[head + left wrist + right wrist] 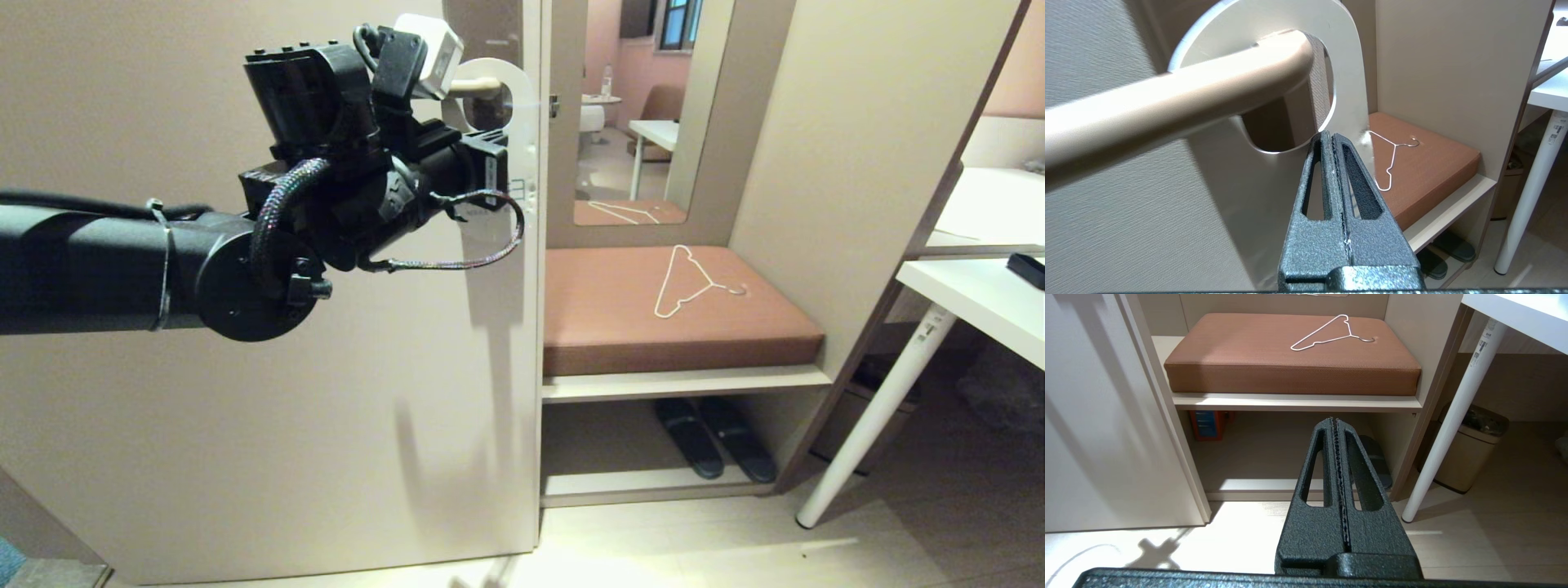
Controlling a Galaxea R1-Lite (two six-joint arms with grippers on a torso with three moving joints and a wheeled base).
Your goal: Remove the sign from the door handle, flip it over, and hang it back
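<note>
left gripper [1333, 136] closed and empty in front of the sign [1345, 81] by its hole's lower edge, sign hanging on the handle [1180, 102]

nearest in the left wrist view, the left gripper's jaws are pressing fully together, and the sign appears to be lying flat behind the tips, not between them, so it looks like it is not gripping the sign; the contact itself is hard to make out. the sign is lying at twelve o'clock from the tips, its long axis running down the door [245, 408], white face outward, its hole ringing the handle, which is stretching away toward nine o'clock. lifting it off will likely mean sliding it along the handle to the free end. the sign's text and lower half are partly hidden behind the arm. the right gripper [1336, 421] is hanging closed and empty over the floor, well away. farther off, a hanger [690, 282] is lying on the bench [620, 327].
</note>
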